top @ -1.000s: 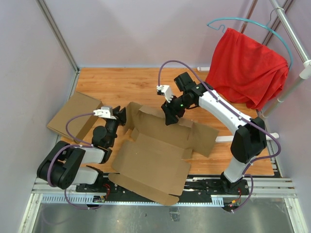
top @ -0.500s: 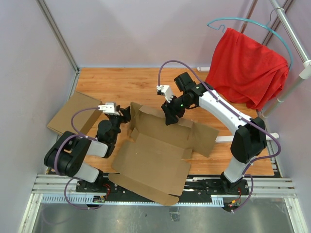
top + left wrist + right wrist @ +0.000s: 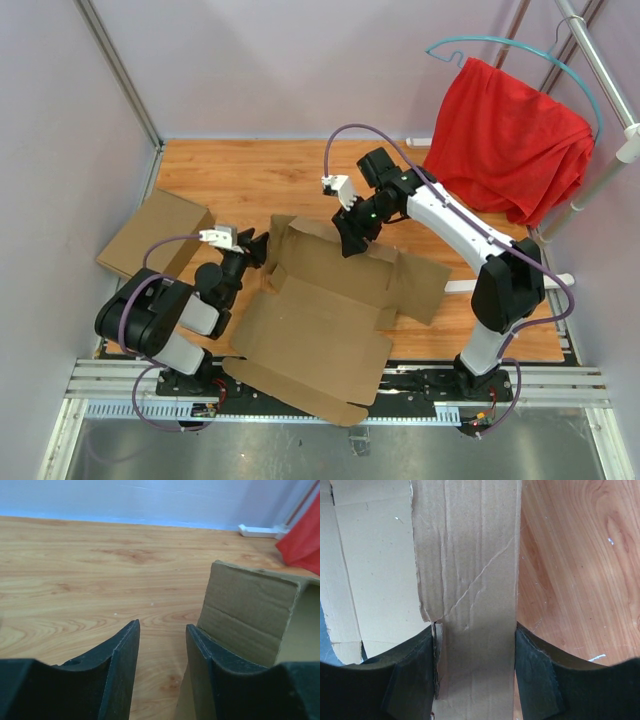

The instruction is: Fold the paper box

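The paper box (image 3: 320, 320) is a large brown cardboard cutout lying mostly flat in the middle of the table, with its far wall and left flap (image 3: 281, 240) raised. My right gripper (image 3: 350, 242) reaches down onto the far wall. In the right wrist view it (image 3: 475, 635) is shut on that folded cardboard strip (image 3: 470, 570), both pads touching its sides. My left gripper (image 3: 256, 245) sits low beside the left flap. In the left wrist view it (image 3: 162, 630) is open, with only wood between the fingers; the flap (image 3: 250, 610) stands just outside the right finger.
A lighter tan cardboard box (image 3: 155, 238) lies at the left edge, behind my left arm. A red cloth (image 3: 510, 135) hangs on a hanger from the rail at the back right. A white strip (image 3: 560, 282) lies at the table's right edge.
My left gripper has moved right and a little nearer, up to the box's left flap, its jaws widening somewhat. The right arm and its grip have not moved.
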`<state>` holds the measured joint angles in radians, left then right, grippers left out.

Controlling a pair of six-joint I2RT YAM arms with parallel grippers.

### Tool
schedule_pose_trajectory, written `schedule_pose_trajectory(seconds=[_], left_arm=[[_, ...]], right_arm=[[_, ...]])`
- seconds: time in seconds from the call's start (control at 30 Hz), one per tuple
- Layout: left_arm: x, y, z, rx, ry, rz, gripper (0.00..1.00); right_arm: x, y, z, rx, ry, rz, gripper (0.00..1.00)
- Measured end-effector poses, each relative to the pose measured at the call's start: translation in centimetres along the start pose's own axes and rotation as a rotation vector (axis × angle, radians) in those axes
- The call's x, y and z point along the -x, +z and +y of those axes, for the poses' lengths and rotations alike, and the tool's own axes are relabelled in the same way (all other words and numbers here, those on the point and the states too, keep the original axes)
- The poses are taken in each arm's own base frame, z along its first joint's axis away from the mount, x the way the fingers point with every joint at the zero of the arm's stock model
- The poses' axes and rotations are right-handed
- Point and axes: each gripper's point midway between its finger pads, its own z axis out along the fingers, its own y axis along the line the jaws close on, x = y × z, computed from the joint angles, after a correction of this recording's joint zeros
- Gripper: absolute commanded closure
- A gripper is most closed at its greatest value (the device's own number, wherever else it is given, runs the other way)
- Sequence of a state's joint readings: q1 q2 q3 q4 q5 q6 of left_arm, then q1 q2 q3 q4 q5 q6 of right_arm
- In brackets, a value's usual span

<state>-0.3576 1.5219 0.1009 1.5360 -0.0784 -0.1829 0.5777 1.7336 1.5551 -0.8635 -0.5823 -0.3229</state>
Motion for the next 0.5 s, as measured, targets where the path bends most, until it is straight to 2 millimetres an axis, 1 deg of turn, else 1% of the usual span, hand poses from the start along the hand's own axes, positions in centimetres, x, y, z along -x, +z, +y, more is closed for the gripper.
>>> schedule_pose_trajectory(seconds=[0.1, 0.33, 0.5], left_arm=[[0.2, -0.4, -0.9, -0.054, -0.002, 0.001, 0.53], [-0.6, -1.6, -4.0, -0.224, -0.038, 0.046, 0.56], [-0.8, -2.4, -4.8, -0.267, -0.066, 0.062, 0.58]], right_arm=[[-0.1, 0.1, -0.4, -0.01, 0.007, 0.01, 0.46], [-0.2, 0.2, -0.4, -0.004, -0.001, 0.01, 0.46], [-0.2, 0.2, -0.4, -0.004, -0.004, 0.01, 0.47]])
